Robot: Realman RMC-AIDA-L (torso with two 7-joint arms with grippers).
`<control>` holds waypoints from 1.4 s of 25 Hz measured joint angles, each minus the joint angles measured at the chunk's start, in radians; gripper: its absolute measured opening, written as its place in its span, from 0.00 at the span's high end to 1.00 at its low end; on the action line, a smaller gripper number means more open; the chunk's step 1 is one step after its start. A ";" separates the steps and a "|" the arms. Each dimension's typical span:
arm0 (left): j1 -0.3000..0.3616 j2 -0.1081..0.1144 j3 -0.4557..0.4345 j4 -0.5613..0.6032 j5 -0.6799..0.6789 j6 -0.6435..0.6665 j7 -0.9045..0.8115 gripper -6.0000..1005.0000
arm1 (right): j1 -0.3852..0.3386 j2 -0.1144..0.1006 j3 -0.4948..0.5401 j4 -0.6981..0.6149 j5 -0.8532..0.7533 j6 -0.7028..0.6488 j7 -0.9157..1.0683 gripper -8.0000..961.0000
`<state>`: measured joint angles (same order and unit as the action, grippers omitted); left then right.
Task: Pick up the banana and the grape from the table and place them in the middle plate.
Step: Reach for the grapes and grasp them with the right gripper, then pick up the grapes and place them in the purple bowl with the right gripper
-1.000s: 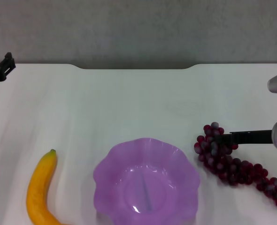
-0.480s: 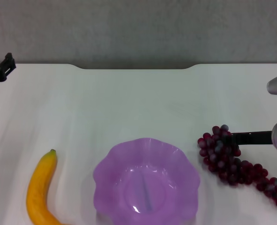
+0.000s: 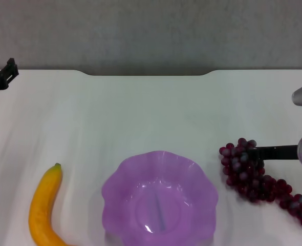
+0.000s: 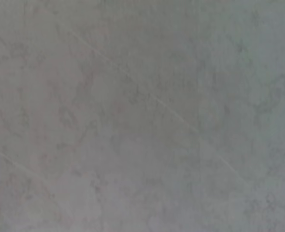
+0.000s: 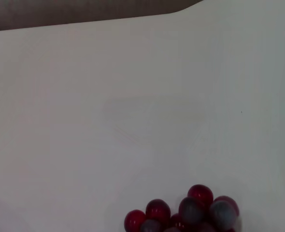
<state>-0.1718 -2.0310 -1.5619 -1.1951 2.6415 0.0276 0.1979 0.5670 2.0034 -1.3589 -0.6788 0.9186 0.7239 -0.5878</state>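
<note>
The grape (image 3: 253, 177) lies on the white table (image 3: 151, 113) just right of the middle plate (image 3: 110, 190), a light purple scalloped dish at the front centre with nothing in it. My right gripper (image 3: 258, 152) reaches in from the right edge, and its black finger sits at the bunch's upper end, closing on it. The top of the grape also shows in the right wrist view (image 5: 191, 212). The banana (image 3: 42, 205) lies left of the plate, its stem pointing away from me. My left gripper (image 3: 2, 76) is parked at the far left edge.
The table's far edge has a notch (image 3: 146, 74) with a grey wall behind it. The left wrist view shows only a grey mottled surface.
The upper end of the grape has shifted right, away from the plate, together with the right gripper's finger. The bunch's tail has stayed put. The left arm has not moved.
</note>
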 joint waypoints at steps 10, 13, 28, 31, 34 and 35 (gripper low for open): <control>0.001 0.000 -0.002 0.005 0.000 0.000 0.000 0.17 | -0.005 0.003 -0.004 0.001 -0.030 -0.037 0.000 0.81; 0.001 0.000 -0.002 0.005 0.000 0.000 0.000 0.17 | -0.005 0.003 -0.004 0.001 -0.033 -0.039 0.000 0.82; 0.011 0.000 -0.002 0.005 0.000 0.000 0.000 0.17 | -0.156 0.000 0.051 -0.333 -0.070 0.073 0.014 0.83; 0.011 0.000 -0.002 0.005 0.000 0.000 0.000 0.17 | -0.179 0.002 0.076 -0.416 -0.155 0.113 0.061 0.83; 0.011 0.000 -0.002 0.005 0.000 0.000 0.000 0.17 | -0.197 0.004 0.079 -0.517 -0.223 0.157 0.103 0.83; 0.011 0.000 -0.002 0.005 0.000 0.000 0.000 0.17 | -0.201 0.004 0.079 -0.536 -0.227 0.165 0.106 0.83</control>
<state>-0.1609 -2.0310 -1.5634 -1.1897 2.6416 0.0276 0.1978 0.3661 2.0071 -1.2803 -1.2152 0.6912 0.8887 -0.4815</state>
